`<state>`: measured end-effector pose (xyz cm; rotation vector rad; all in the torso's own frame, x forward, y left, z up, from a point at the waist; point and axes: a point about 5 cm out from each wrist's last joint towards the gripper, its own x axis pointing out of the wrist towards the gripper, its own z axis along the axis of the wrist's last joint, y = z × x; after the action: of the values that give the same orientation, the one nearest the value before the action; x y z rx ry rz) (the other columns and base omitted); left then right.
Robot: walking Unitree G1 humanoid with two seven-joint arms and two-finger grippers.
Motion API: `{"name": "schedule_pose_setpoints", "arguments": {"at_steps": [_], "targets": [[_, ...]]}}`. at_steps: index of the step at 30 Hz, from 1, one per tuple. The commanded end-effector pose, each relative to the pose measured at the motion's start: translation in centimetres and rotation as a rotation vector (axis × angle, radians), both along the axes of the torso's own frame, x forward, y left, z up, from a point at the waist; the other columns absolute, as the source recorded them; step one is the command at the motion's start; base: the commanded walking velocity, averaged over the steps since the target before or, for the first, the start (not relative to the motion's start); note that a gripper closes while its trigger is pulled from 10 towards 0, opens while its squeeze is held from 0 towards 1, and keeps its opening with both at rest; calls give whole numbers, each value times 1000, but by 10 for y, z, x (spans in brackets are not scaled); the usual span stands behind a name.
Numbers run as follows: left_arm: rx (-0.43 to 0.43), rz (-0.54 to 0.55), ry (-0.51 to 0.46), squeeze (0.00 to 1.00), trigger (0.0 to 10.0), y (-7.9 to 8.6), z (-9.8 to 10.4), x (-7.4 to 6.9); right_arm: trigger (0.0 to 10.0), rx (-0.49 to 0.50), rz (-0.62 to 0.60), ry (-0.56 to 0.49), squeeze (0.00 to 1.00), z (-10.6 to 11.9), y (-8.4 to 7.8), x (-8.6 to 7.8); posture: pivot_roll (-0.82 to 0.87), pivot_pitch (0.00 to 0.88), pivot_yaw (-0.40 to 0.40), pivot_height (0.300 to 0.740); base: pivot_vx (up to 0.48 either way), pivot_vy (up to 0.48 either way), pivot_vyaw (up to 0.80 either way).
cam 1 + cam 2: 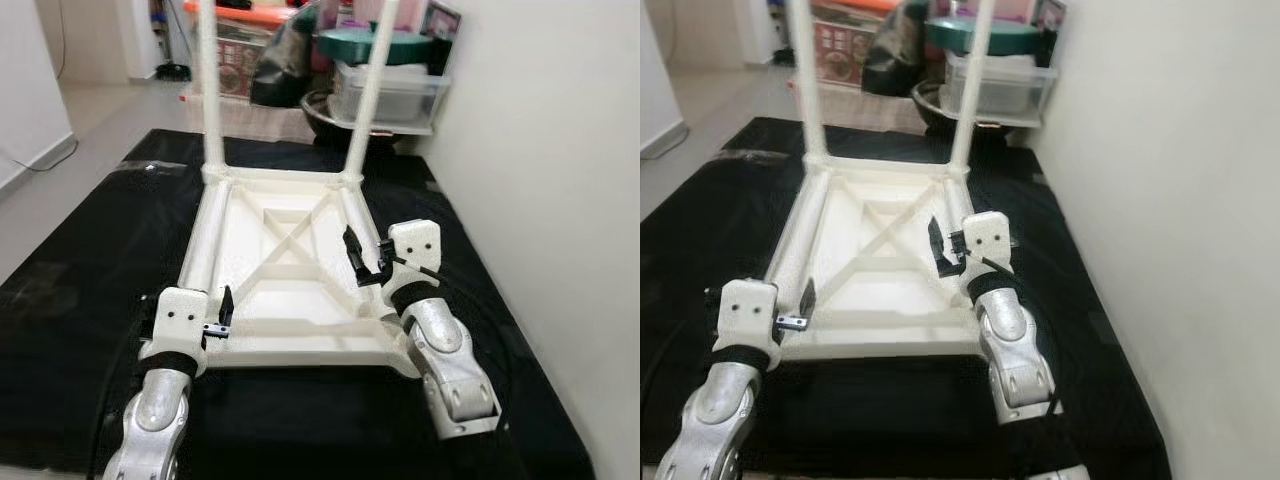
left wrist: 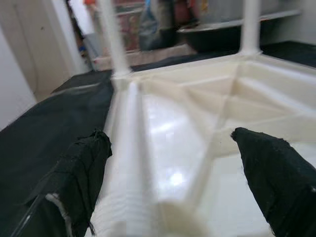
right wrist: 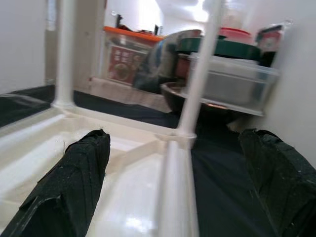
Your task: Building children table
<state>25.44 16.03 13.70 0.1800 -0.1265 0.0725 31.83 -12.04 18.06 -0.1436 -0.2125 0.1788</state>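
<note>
A white plastic children's table (image 1: 290,250) lies upside down on a black mat (image 1: 80,290). Two white legs stand upright in its far corners, one on the left (image 1: 210,90) and one on the right (image 1: 368,100). Two more white tubes lie along its sides, a left tube (image 2: 133,148) and a right tube (image 3: 175,187). At the near left corner my left gripper (image 2: 168,136) is open, its fingers astride the left tube. My right gripper (image 3: 173,134) is open astride the right tube, near the middle of the right side (image 1: 368,262).
A white wall (image 1: 540,150) runs close along the right of the mat. Beyond the table stand a clear plastic bin (image 1: 385,90), a metal bowl (image 1: 325,110) and an orange-lidded box (image 1: 240,30). Bare tiled floor (image 1: 90,110) lies at the far left.
</note>
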Motion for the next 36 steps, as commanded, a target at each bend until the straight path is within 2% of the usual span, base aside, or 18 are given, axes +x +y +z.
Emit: {"name": "schedule_pose_setpoints", "arguments": {"at_steps": [1,6,9,10,12,14,17,20,23,25,28,36], "targets": [[12,-9,-7,0,10000,-4,0,0,10000,-42,-32,-11,0,-1,-10,0,65,0,-116,740,0,0,0],[9,-12,-5,0,10000,-5,-1,0,10000,-81,-31,-14,0,-2,-15,-3,56,0,-114,740,0,0,0],[10,-3,7,0,10000,-3,-4,-1,10000,-230,-8,6,0,-15,-30,-13,45,0,-110,740,0,0,0],[10,-3,7,0,10000,-3,-4,-1,10000,-230,-8,6,0,-15,-30,-13,45,0,-110,740,0,0,0],[10,1,11,0,10000,-3,-5,-1,10000,-320,48,34,0,-23,-38,-22,38,0,-108,740,0,0,0],[10,3,13,0,10000,-2,-5,-1,10000,-371,99,49,0,-26,-44,-26,31,0,-103,740,0,0,0],[10,4,14,0,10000,-2,-5,-1,10000,-393,115,50,0,-26,-46,-27,28,0,-102,740,0,0,0],[10,-1,23,0,10000,-4,-7,0,10000,-461,187,74,0,-20,-58,-25,14,0,-96,740,0,0,0],[9,-6,25,0,10000,-6,-8,0,10000,-544,346,119,0,-21,-58,-32,14,0,-103,740,0,0,0],[8,-5,26,0,10000,-6,-8,0,10000,-574,387,132,0,-24,-57,-35,14,0,-103,740,0,0,0],[7,3,24,0,10000,-5,-8,0,10000,-695,481,162,0,-37,-52,-40,24,0,-111,740,0,0,0],[8,9,23,0,10000,-5,-8,0,10000,-736,445,204,0,-43,-50,-26,32,0,-117,740,0,0,0]]}}
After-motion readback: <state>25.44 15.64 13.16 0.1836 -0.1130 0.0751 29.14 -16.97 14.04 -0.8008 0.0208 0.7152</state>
